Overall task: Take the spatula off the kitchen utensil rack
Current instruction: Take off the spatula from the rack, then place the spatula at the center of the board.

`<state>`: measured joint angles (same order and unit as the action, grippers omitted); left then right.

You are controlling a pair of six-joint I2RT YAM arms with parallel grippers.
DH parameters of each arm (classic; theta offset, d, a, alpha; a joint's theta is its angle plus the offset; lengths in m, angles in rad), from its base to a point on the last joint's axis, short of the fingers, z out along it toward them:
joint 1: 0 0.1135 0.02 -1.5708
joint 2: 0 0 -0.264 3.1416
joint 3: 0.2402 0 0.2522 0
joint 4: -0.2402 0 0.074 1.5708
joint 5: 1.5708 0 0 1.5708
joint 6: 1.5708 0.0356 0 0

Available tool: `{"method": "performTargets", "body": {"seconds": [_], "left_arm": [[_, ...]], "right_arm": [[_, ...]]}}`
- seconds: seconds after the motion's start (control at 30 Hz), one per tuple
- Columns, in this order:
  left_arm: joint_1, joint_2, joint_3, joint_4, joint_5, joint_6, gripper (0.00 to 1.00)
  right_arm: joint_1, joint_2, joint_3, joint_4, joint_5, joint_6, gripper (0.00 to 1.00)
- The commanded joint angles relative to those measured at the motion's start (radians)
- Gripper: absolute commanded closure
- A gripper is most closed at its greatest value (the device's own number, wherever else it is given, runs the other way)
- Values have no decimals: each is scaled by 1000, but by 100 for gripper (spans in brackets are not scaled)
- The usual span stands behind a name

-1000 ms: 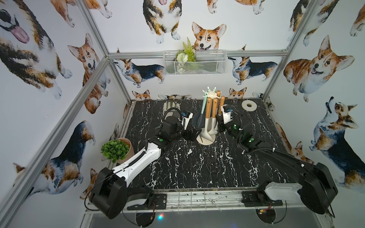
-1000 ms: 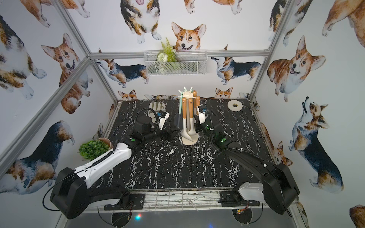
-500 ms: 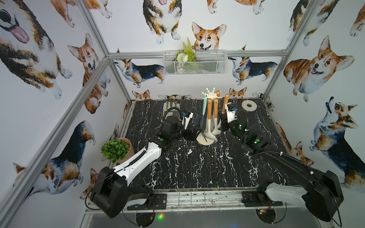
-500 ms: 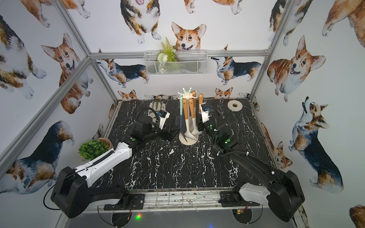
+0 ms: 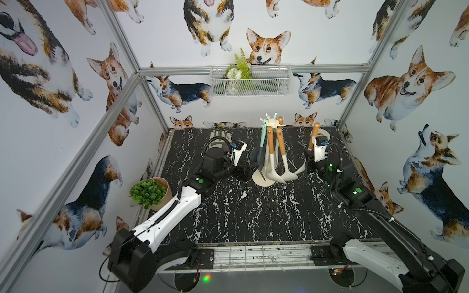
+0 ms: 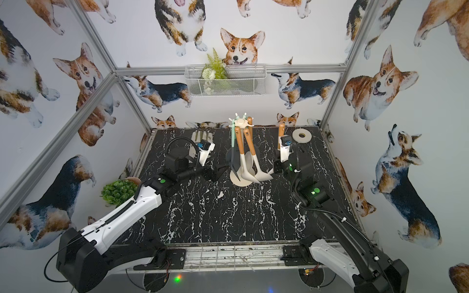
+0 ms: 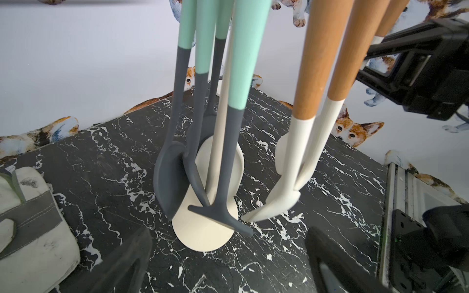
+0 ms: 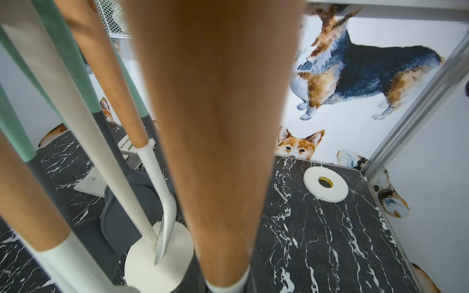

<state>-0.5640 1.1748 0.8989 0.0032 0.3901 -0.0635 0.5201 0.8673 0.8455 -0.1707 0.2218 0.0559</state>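
The cream kitchen utensil rack stands mid-table in both top views, its crown of hooks carrying teal-and-grey and wood-and-white utensils. To its right my right gripper is shut on the spatula, a wood-handled tool with a white blade. The spatula leans clear of the hooks. In the right wrist view its handle fills the middle and hides my fingers. My left gripper is open and empty, low beside the rack's base; its dark fingers stand wide apart.
A white tape roll lies at the back right. An oven mitt lies at the back left. A potted plant stands by the left wall. A wire mesh basket hangs on the back wall.
My right gripper has carried the spatula to the right, from beside the rack's crown to well clear of it. The left arm has barely moved.
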Motion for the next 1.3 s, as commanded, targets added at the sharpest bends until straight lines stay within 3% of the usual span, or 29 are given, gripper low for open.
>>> {"method": "performTargets", "body": {"seconds": [0.0, 0.2, 0.57, 0.8, 0.93, 1.03, 1.1, 1.17, 1.27], "left_arm": [[0, -19, -13, 21, 83, -7, 2], [-2, -7, 28, -2, 130, -16, 3], [-7, 2, 35, -1, 116, -39, 3], [-7, -29, 46, -71, 70, 5, 5], [-8, 5, 44, -31, 275, -52, 9], [-52, 60, 31, 117, 461, -192, 10], [-131, 85, 37, 142, 459, -183, 10], [-199, 126, 95, 57, 440, -127, 10], [-214, 164, 120, 92, 470, -176, 17]], "right_arm": [[-6, -44, 7, -137, -31, 19, 100], [-6, -74, 43, -238, 68, 11, 100], [-8, -28, 98, -312, -49, 30, 100], [-8, -33, 76, -278, -311, 55, 100], [-8, -4, 86, -199, -583, 127, 100], [-8, 19, 55, -28, -782, 275, 100], [-8, 55, 25, 121, -878, 388, 100], [-5, 122, 39, 213, -974, 482, 100], [17, 176, 64, 268, -1033, 527, 100]]}}
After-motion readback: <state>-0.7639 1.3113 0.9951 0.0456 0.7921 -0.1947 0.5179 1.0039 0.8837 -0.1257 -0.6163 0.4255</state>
